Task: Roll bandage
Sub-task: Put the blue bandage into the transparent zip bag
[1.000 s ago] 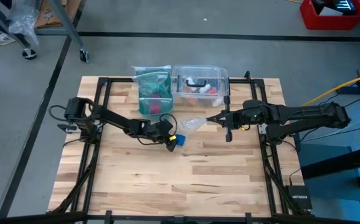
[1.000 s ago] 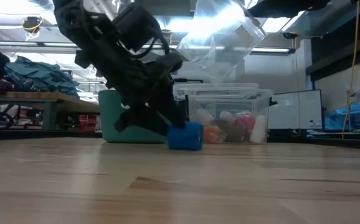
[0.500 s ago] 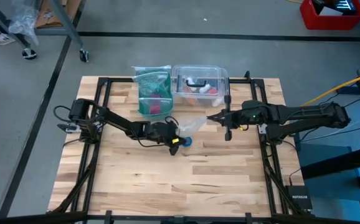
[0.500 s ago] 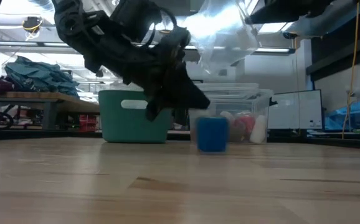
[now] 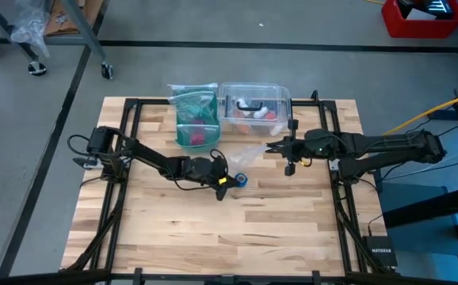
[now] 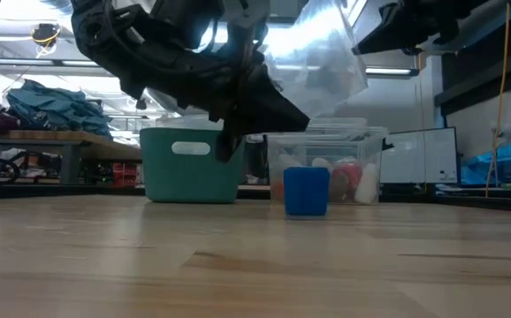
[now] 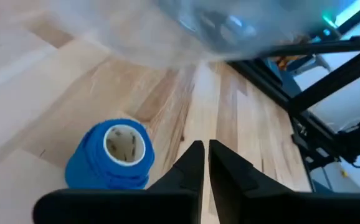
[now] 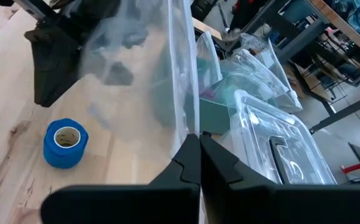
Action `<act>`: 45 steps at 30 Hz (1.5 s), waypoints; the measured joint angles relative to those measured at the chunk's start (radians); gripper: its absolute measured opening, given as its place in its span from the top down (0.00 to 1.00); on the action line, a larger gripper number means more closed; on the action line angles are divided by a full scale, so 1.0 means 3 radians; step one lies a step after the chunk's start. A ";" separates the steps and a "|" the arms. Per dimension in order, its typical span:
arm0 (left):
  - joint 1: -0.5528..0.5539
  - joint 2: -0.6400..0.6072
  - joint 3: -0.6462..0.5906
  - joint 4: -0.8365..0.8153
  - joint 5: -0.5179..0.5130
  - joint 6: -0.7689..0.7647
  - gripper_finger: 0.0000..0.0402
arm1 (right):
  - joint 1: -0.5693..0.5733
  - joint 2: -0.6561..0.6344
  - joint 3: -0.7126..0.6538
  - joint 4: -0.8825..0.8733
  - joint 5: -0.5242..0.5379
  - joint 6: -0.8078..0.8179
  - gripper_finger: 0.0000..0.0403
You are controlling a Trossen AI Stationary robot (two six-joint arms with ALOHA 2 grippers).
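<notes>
Bandage (image 5: 239,180) sits as a blue roll standing on end on the wooden surface (image 5: 213,237), hollow core facing up, roughly mid-surface, just in front of the clear plastic box (image 5: 252,107) and near the teal bin (image 5: 194,119).

Left gripper (image 5: 223,186) is just beside the roll. In the left wrist view its fingers are pressed together with nothing between them, and the roll stands off to one side of the tips, not pinched. We can't tell from the high view whether the tips touch it.

Right gripper (image 5: 280,149) is raised above the surface and pinching the edge of a clear zip bag (image 6: 313,53), which hangs over the area near the roll. The right wrist view shows the bag film clamped at the fingertips.

Step in hand, as we read it: the bandage already looks wound up and set down. No loose tail visible from any view, though the far side is hidden. The rolling part seems mostly done.

Next move, our guess: the left gripper needs to spread, straddle the roll across its width and close on it, probably to carry it toward the bag held up by the right. The roll is soft, so a light squeeze is enough. It stands on end and could tip if nudged from the side.
</notes>
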 joint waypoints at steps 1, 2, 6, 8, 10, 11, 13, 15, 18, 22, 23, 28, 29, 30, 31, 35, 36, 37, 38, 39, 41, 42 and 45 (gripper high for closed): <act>-0.0001 0.0000 0.0000 0.0037 0.0001 0.0019 0.95 | 0.0000 0.0000 0.0001 0.0002 0.0000 0.0000 1.00; -0.0003 0.0000 0.0000 0.0079 0.0011 0.0094 0.94 | 0.0000 0.0000 0.0000 0.0003 0.0000 0.0001 1.00; -0.0022 0.0000 0.0001 0.0177 0.0003 0.0556 0.86 | 0.0001 0.0000 0.0001 0.0003 0.0000 0.0003 1.00; -0.0022 0.0000 0.0001 0.0175 -0.0020 0.0621 0.80 | 0.0001 0.0000 0.0000 0.0001 0.0000 0.0004 1.00; -0.0015 0.0000 0.0001 0.0161 -0.0030 0.0711 0.73 | 0.0001 0.0000 0.0000 0.0005 0.0000 0.0005 1.00; -0.0013 0.0000 0.0005 0.0131 -0.0037 0.0803 0.70 | 0.0001 0.0000 0.0000 0.0007 0.0000 0.0004 1.00; -0.0012 0.0000 0.0004 0.0096 -0.0042 0.1054 0.64 | 0.0001 0.0000 0.0001 0.0011 0.0000 -0.0008 1.00; -0.0012 0.0000 0.0008 0.0076 -0.0045 0.1399 0.61 | 0.0001 0.0000 0.0000 0.0036 0.0000 -0.0014 1.00; -0.0005 -0.0001 0.0128 -0.0332 -0.0063 0.1833 0.58 | 0.0001 0.0000 0.0001 0.0075 -0.0001 -0.0018 1.00; 0.0038 -0.0001 0.0431 -0.1209 -0.0114 0.2351 0.58 | 0.0001 0.0000 0.0001 0.0076 -0.0001 -0.0020 1.00; 0.0050 -0.0001 0.0499 -0.1372 -0.0143 0.2461 0.58 | 0.0001 0.0000 0.0000 0.0076 -0.0001 -0.0019 1.00; 0.0121 -0.0003 0.0730 -0.1545 -0.0230 0.2844 0.58 | 0.0001 0.0000 0.0000 0.0076 -0.0001 -0.0018 1.00; 0.0138 -0.0005 0.0753 -0.1555 -0.0228 0.2896 0.58 | 0.0001 0.0000 0.0001 0.0076 -0.0001 -0.0018 1.00; 0.0156 -0.0005 0.0777 -0.1596 -0.0218 0.2926 0.58 | 0.0001 0.0000 0.0001 0.0075 -0.0001 -0.0018 1.00; 0.0169 -0.0005 0.0804 -0.1675 -0.0191 0.2942 0.58 | 0.0001 0.0000 0.0001 0.0076 -0.0003 -0.0018 1.00; 0.0175 -0.0005 0.0877 -0.2000 -0.0055 0.2979 0.58 | 0.0001 0.0000 0.0000 0.0076 -0.0063 -0.0017 1.00; 0.0159 -0.0005 0.0883 -0.2071 -0.0043 0.3015 0.58 | 0.0001 0.0000 0.0000 0.0076 -0.0064 -0.0017 1.00; 0.0144 -0.0005 0.0885 -0.2117 -0.0035 0.3063 0.59 | 0.0002 0.0000 0.0001 0.0076 -0.0064 -0.0017 1.00; 0.0128 -0.0005 0.0885 -0.2137 -0.0025 0.3091 0.59 | 0.0002 0.0000 0.0000 0.0076 -0.0064 -0.0017 1.00; 0.0119 -0.0005 0.0885 -0.2154 -0.0022 0.3137 0.60 | 0.0001 0.0000 0.0001 0.0076 -0.0064 -0.0017 1.00; 0.0095 -0.0005 0.0885 -0.2162 -0.0017 0.3186 0.61 | 0.0001 0.0000 0.0001 0.0077 -0.0064 -0.0017 1.00; 0.0088 -0.0005 0.0886 -0.2157 -0.0019 0.3234 0.61 | 0.0002 0.0000 0.0001 0.0077 -0.0064 -0.0017 1.00; 0.0091 -0.0005 0.0886 -0.2139 -0.0030 0.3336 0.61 | 0.0001 0.0000 0.0000 0.0078 -0.0064 -0.0017 1.00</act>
